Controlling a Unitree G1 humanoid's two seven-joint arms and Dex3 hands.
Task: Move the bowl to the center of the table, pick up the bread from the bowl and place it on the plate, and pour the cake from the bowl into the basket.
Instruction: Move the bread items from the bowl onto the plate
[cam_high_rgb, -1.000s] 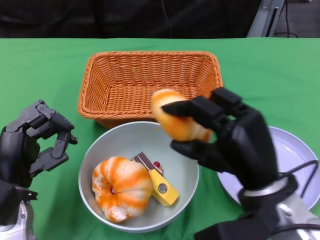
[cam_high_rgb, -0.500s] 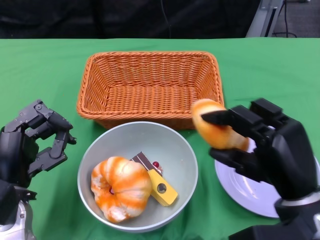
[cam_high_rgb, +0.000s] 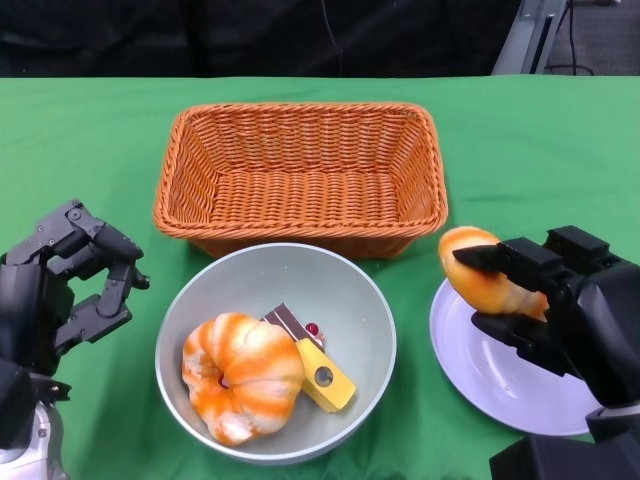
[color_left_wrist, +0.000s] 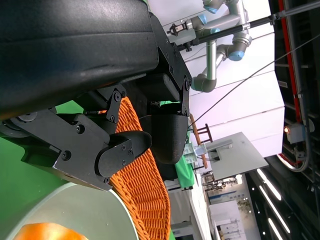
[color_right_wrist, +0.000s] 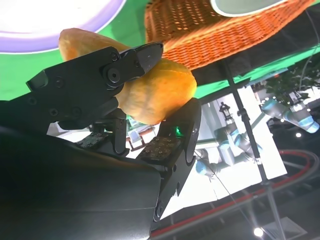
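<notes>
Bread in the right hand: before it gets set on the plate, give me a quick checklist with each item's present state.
1. Right hand holds the bread: ok, fingers wrap it.
2. Bread is over the plate: ok, above its far-left rim.
3. Plate free of other items: ok.
4. Bread touching the plate: not yet.
5. Bowl still holds second bread and cake: ok.
6. Left hand away from the bowl: ok, holding nothing.
</notes>
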